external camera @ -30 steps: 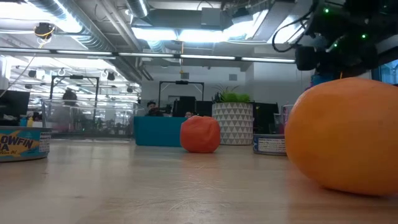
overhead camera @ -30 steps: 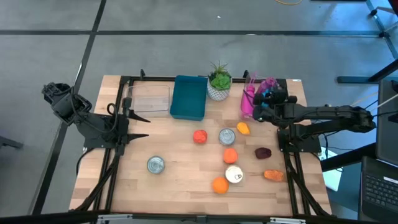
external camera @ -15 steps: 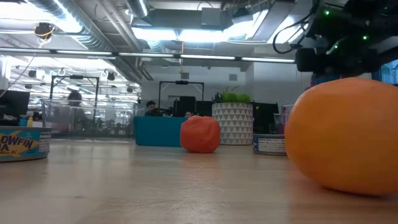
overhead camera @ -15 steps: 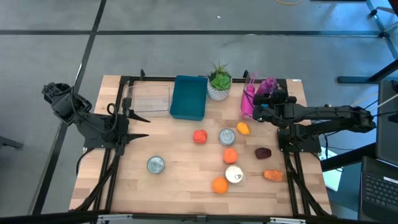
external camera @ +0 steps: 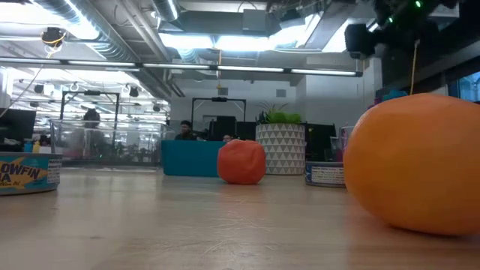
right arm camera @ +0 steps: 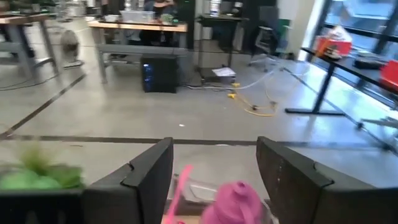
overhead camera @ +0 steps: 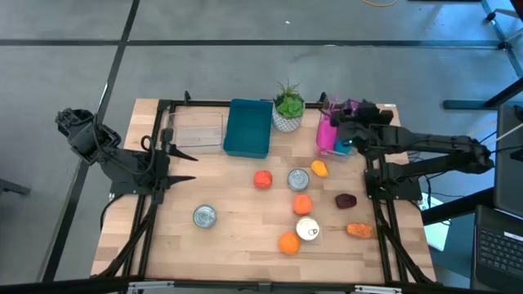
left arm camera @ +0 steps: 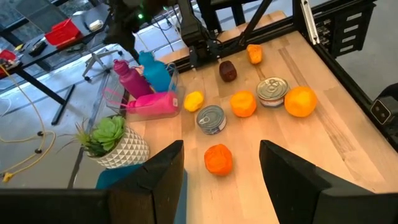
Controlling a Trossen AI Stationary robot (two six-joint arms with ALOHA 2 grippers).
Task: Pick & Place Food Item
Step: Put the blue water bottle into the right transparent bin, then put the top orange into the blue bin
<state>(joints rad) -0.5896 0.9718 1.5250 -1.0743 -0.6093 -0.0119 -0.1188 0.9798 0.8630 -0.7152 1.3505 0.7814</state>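
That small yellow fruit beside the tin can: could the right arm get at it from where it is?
Probably yes. The right gripper hovers by the pink bottles, jaws open and empty; the yellow fruit lies just in front, nothing over it, though the can sits close.

Three cans (overhead camera: 298, 179), six food items (overhead camera: 262, 180), one plant (overhead camera: 288, 107)

A teal tray (overhead camera: 248, 127), a white pot with a grey triangle pattern (left arm camera: 123, 151) holding a green plant (overhead camera: 288, 100), pink bottles (left arm camera: 149, 102), orange fruit (overhead camera: 288, 242) and silver cans (overhead camera: 204, 216) on a pale wooden table (overhead camera: 229, 237).
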